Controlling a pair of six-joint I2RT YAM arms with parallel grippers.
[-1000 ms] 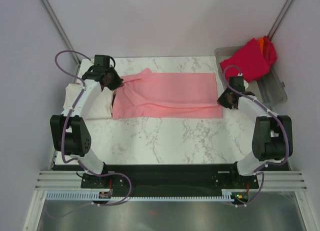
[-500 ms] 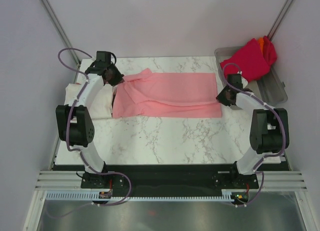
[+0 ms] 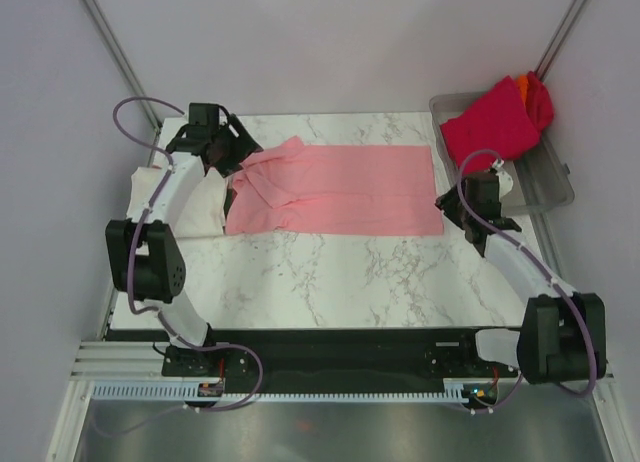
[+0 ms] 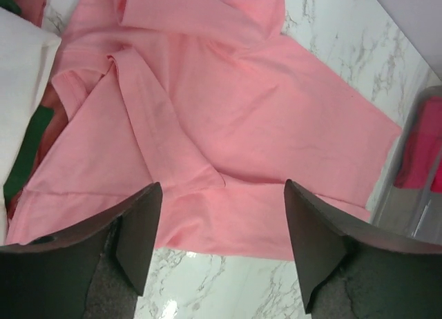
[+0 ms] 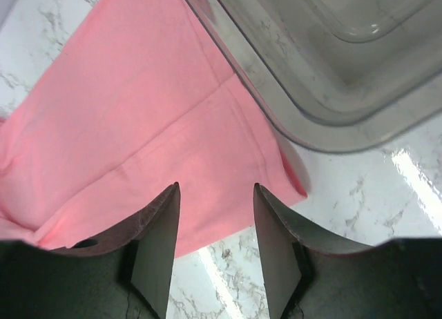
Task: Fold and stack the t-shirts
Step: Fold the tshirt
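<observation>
A light pink t-shirt lies flat across the marble table, folded lengthwise, its sleeve end rumpled at the left. My left gripper hovers over that rumpled end, open, with nothing between its fingers. In the left wrist view the left gripper frames the pink t-shirt. My right gripper stands open just off the shirt's right end. In the right wrist view the right gripper is above the corner of the pink t-shirt, holding nothing. A folded cream-white t-shirt lies under the left arm.
A grey translucent tray stands at the back right with crimson t-shirts and an orange one heaped on its far end. The tray's rim sits close beside the right gripper. Dark red and green cloth shows under the white shirt.
Both grippers have opened and let go of the pink t-shirt, which now lies flat. The right arm has drawn back toward the near side; the left gripper has shifted slightly right.
</observation>
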